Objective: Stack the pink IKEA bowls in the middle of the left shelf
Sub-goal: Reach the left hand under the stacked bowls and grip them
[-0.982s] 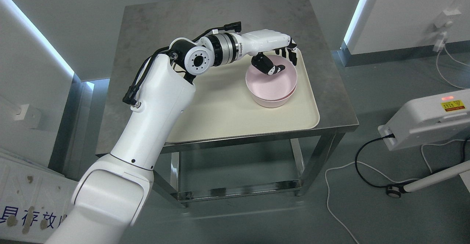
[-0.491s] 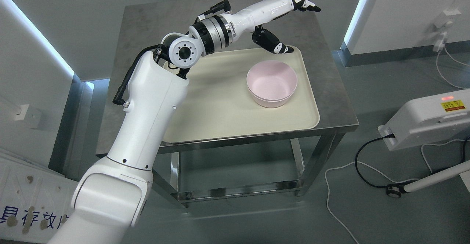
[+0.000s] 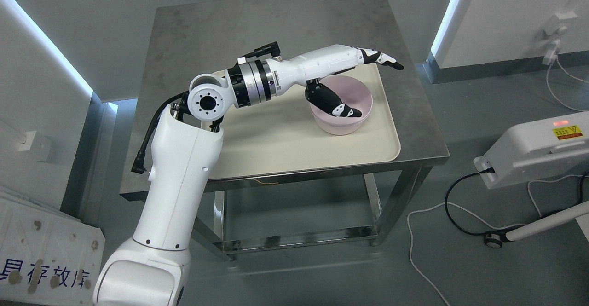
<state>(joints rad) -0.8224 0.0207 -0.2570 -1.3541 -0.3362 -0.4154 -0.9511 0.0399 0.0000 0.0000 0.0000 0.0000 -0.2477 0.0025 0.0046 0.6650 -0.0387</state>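
Two pink bowls sit nested, one inside the other, on the right half of a cream tray on a steel table. My left arm reaches in from the lower left, and the left hand hovers over the stack. Its fingers stretch out straight past the bowls' far rim. Its thumb hangs over the inside of the top bowl. The hand is open and holds nothing. The hand and thumb hide part of the top bowl's left rim.
The steel table has a bare top behind and left of the tray, and a lower shelf frame. A white machine with cables stands on the floor at the right. A white board with print lies at the lower left.
A second ago the left hand was curled at the top bowl's far rim. It then let go and rose open toward the table's back. Now it has come down over the bowls, still open.
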